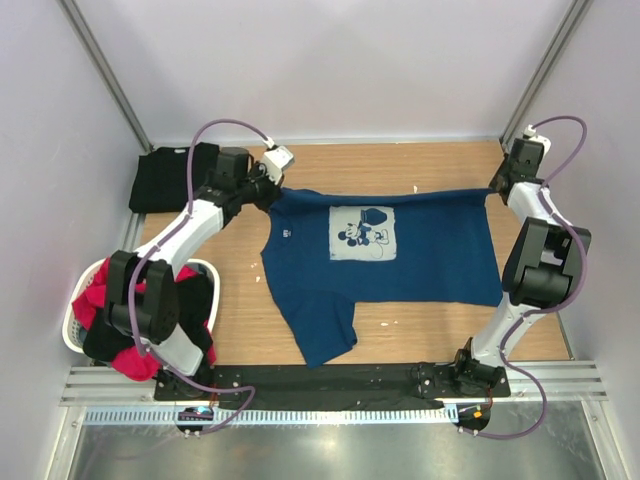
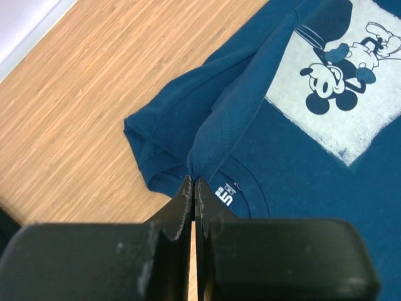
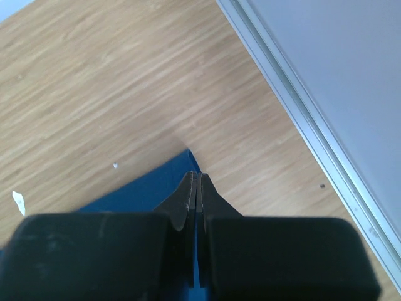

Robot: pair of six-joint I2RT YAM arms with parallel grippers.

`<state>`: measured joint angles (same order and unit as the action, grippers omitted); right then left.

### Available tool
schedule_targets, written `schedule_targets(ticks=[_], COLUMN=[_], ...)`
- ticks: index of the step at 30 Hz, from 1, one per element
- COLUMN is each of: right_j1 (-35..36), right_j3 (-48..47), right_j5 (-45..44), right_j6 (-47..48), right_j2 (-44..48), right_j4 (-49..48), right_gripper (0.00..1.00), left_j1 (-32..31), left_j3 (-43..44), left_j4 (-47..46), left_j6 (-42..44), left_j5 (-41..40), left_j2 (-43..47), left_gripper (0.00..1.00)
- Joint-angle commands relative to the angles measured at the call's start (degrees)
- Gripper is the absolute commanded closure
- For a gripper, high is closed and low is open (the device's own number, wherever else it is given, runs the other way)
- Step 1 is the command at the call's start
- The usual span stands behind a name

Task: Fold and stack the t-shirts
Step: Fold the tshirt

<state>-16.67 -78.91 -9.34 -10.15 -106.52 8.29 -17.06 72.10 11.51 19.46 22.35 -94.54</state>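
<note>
Basket [image 1: 70,332] largely hidden (under heaped tees [image 1: 133,361])

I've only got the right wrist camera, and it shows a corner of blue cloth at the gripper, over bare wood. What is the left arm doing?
Observer: The left gripper is shut on the navy t-shirt, on a raised fold beside the collar.
Operator: Which side of it faces up?
Observer: The front. The pale cartoon print is showing.
Operator: Any other clothes around?
Observer: A black t-shirt lies at the far left corner of the table.
</note>
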Motion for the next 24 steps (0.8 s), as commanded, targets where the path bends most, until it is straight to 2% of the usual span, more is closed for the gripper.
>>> schedule_targets(ticks=[1, 12, 24], right_j1=[-0.21, -0.3, -0.21], right_j3=[3.59, 9.22, 10.18], right_j5=[-2.17, -1.29, -2.52], right_j6=[0.92, -0.13, -0.66], right_j2=[4.74, 2.9, -0.27], right_j4=[-0.3, -0.21, 1.72], right_gripper=[0.99, 0.99, 0.99], left_j1=[-0.26, -2.19, -4.65], left_j3=[-1.87, -4.94, -5.3], left_j4=[0.35, 3.78, 8.27], left_j6=[-0.22, 4.27, 3.56], left_j5=[-1.43, -4.51, -7.93], left_j2=[3.22, 3.93, 5.68], left_gripper=[1.0, 1.0, 1.0])
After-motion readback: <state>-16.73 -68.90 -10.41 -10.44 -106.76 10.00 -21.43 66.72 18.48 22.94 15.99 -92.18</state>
